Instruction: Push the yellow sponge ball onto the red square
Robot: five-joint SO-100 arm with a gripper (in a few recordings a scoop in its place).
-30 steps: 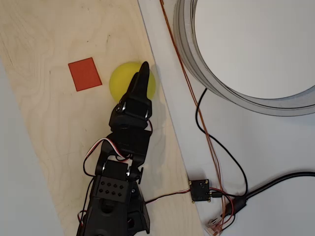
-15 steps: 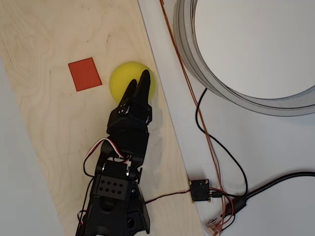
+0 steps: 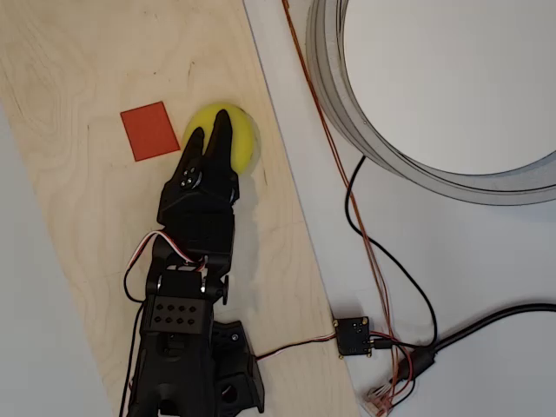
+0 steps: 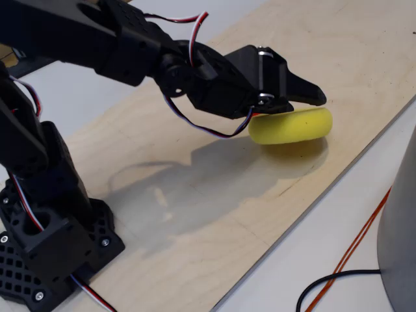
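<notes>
A pale plywood board (image 3: 95, 217) lies on a white table (image 3: 486, 261). On it sit one yellow sponge ball (image 3: 241, 139) and, just left, one red square (image 3: 149, 130), apart. One black gripper (image 3: 208, 135) rests over the ball, fingers slightly parted, clasping nothing.

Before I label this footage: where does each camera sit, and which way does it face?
Overhead view: above, facing straight down on the wooden board, red square, yellow sponge ball; part of the arm and the gripper show.
Fixed view: low beside the arm's base, facing along the board; arm shows.
Shared: ball, gripper, board.
</notes>
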